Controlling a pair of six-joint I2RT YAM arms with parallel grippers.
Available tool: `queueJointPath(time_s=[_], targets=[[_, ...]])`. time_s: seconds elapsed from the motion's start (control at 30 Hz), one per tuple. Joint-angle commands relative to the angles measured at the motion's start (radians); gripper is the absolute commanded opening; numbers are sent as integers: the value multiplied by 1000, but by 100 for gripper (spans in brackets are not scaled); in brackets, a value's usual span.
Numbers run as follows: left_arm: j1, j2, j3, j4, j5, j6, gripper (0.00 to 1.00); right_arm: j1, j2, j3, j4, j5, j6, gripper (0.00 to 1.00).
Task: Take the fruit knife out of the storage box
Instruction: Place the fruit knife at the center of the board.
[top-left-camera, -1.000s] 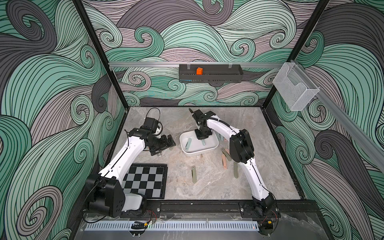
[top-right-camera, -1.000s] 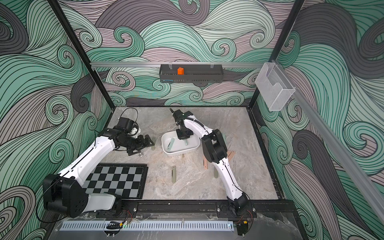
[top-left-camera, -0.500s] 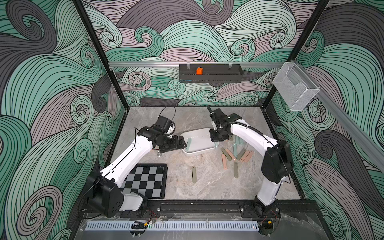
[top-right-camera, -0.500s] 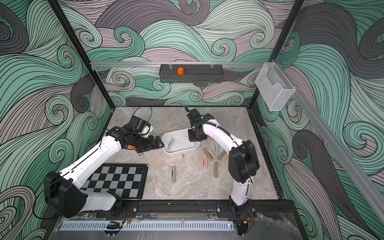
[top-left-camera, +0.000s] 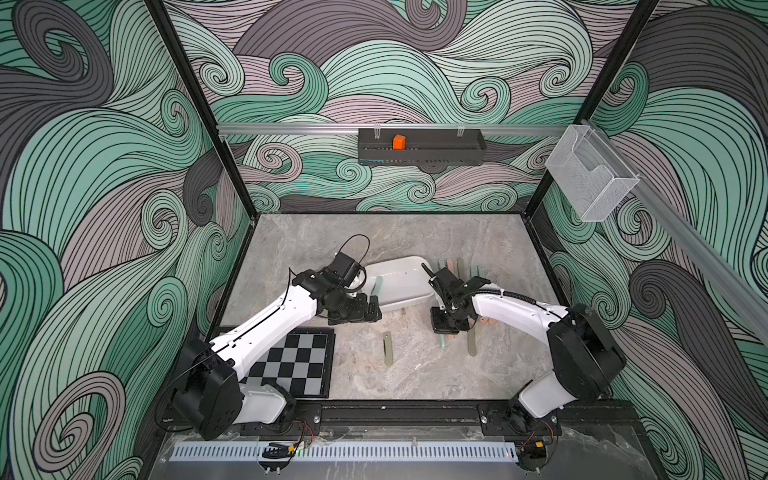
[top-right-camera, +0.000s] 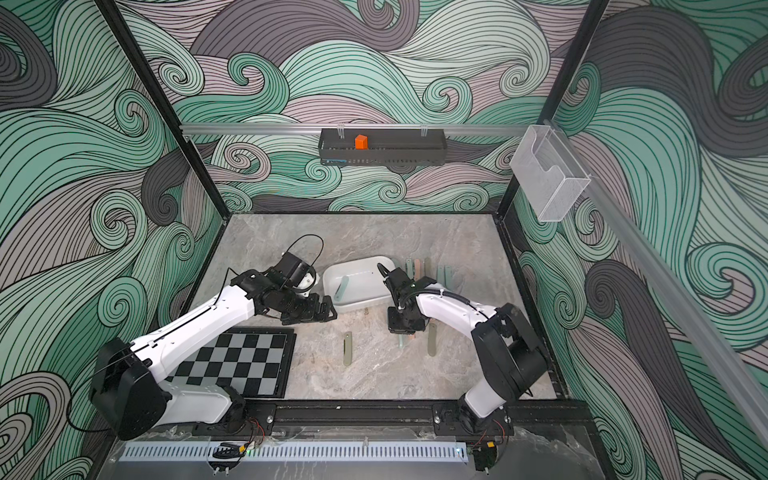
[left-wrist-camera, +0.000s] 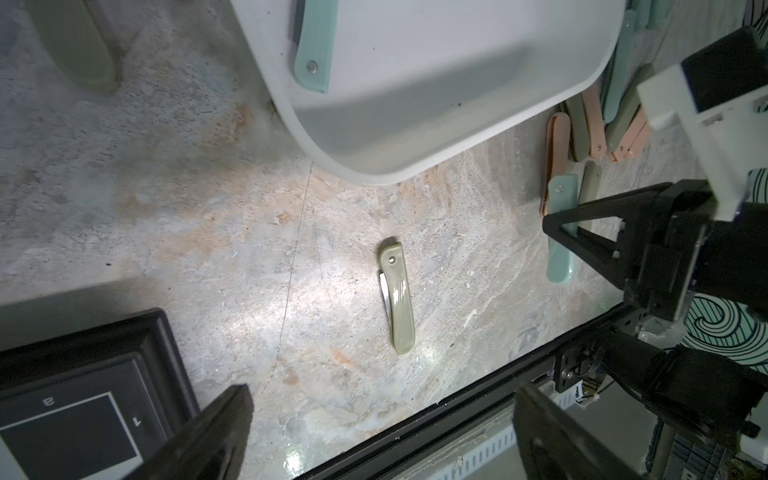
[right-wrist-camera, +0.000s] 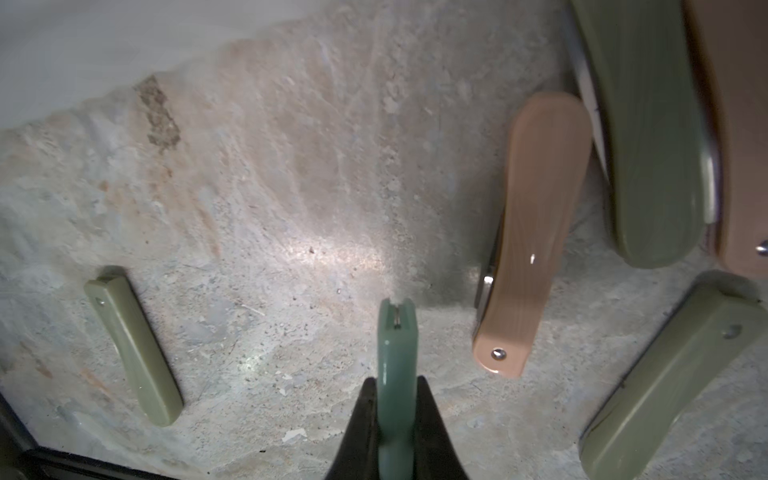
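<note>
My right tool pinches teal fruit knife, right of storage box, above counter | next I should lower it flat, clear of laid knives | left tool gapes, empty.

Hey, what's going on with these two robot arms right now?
The right tool grips a teal folding knife over the table, outside the white box. The left tool is open beside the box, holding nothing. Another teal knife lies in the box; several knives lie on the table.
</note>
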Motion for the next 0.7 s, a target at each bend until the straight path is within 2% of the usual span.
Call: queueJointPath(time_s=[0.0, 0.07, 0.27, 0.4, 0.47, 0.67], targets=[[-7, -29, 24, -12, -24, 0, 99, 3, 5, -11, 46, -3, 34, 4], [-6, -30, 24, -12, -23, -3, 99, 3, 14, -16, 46, 2, 30, 10], [-7, -30, 25, -11, -24, -9, 99, 3, 29, -11, 19, 20, 24, 13], [-6, -24, 42, -16, -27, -7, 99, 3, 20, 12, -19, 41, 13, 27], [-7, -14, 61, -23, -28, -1, 99, 3, 13, 41, -48, 50, 7, 32], [-2, 23, 147, -68, -55, 16, 99, 11, -21, 215, -167, 86, -1, 34]])
